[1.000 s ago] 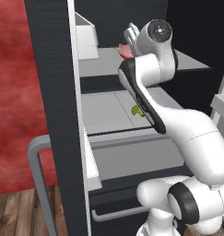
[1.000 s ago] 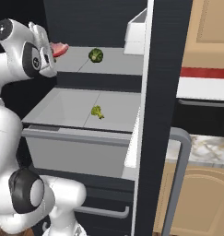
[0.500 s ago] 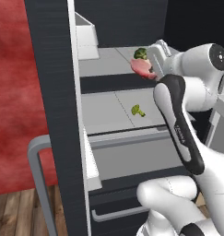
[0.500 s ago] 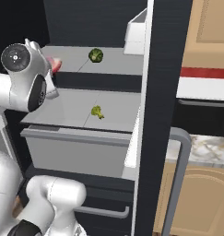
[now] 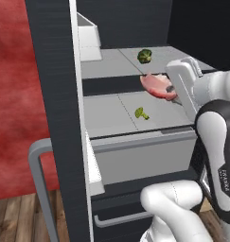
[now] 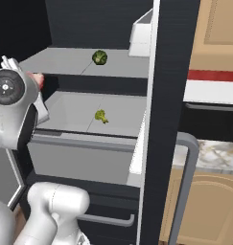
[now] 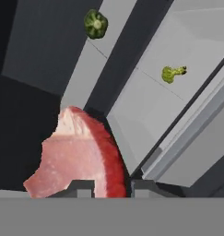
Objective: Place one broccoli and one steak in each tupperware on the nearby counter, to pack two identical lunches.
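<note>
steak in end effector (clamped)

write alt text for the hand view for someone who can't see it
A pink steak with a red edge sits right above the gripper, held between its jaws. Beyond it are grey fridge shelves: a dark green broccoli on one, and a smaller, yellow-green broccoli piece on the other.

Left base view sits behind-left of the arm, facing forward and down into the open fridge. Right base view does likewise from behind-right, catching bench at right. Both share the shelves and broccoli. Hand view looks close along the pincer, rolled.
</note>
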Robot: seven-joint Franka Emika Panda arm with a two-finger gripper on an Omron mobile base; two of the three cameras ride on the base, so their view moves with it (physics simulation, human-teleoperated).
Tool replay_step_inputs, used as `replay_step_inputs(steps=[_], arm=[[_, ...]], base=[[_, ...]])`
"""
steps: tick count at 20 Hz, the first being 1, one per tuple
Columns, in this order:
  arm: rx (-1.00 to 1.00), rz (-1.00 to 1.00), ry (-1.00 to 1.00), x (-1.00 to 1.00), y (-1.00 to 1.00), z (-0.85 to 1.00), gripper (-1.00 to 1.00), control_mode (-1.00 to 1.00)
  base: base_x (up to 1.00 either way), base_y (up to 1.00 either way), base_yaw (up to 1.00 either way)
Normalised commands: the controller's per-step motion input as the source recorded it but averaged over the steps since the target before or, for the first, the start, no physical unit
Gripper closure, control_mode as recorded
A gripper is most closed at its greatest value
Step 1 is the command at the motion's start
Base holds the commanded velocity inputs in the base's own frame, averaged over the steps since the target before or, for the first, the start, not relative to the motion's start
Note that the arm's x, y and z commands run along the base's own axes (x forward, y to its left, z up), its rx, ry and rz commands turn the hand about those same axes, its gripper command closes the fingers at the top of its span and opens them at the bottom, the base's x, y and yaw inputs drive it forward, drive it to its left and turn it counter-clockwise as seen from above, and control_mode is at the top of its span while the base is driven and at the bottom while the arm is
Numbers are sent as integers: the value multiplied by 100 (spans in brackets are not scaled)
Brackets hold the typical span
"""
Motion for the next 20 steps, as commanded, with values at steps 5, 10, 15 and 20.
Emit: replay_step_inputs(steps=[5, 10, 15, 20], arm=[[-1, 3, 5, -40, 4, 0, 100, 100], [0, 0, 0, 0, 0, 0, 100, 100], [0, 0, 0, 0, 0, 0, 100, 100], [0, 0, 0, 0, 0, 0, 100, 100]], base=[[-60, 8, 1], [-100, 0, 0], [-100, -33, -9], [-86, -90, -10]])
